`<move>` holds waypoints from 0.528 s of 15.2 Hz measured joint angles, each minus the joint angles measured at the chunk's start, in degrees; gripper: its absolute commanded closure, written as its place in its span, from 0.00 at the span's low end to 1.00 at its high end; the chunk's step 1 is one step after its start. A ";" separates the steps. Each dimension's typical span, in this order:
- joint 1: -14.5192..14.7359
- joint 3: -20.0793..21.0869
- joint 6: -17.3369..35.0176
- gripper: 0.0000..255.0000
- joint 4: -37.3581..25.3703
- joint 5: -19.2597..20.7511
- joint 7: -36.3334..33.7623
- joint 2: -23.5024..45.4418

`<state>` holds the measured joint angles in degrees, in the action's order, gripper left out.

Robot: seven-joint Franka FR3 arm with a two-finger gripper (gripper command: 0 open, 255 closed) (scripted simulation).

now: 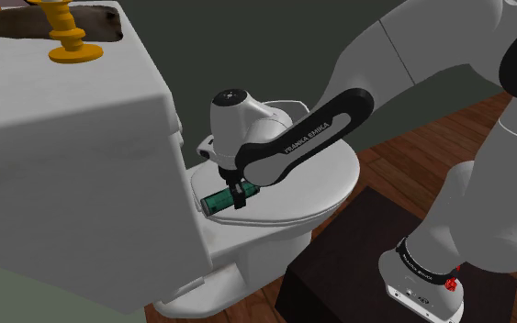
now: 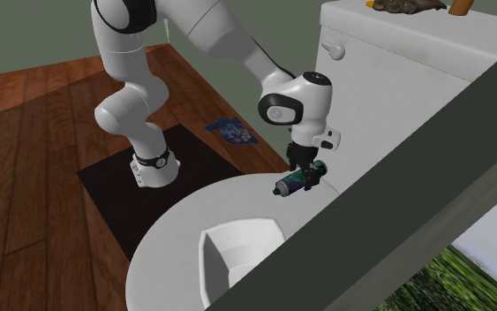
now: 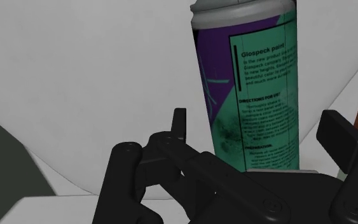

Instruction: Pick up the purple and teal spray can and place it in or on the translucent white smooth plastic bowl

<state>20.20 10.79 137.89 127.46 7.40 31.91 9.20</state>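
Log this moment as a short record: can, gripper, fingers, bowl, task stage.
can: purple and teal spray can, lying on its side on the closed toilet lid, near the tank
gripper: gripper lowered over the can
fingers: fingers open, one on each side of the can, with a gap on both sides in the wrist view
bowl: white bowl on the same lid, apart from the can
stage: can not yet clasped; bowl not yet reached

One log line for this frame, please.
gripper: open, straddling can | can: lying on toilet lid | bowl: on lid, apart from can
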 measured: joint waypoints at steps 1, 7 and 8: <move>-0.01 -0.01 0.05 0.00 0.02 0.01 0.00 0.02; -0.01 -0.01 0.06 1.00 0.04 0.02 0.00 0.00; 0.00 0.00 0.06 1.00 0.04 0.02 0.00 0.00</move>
<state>20.20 10.79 137.95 127.50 7.42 31.92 9.20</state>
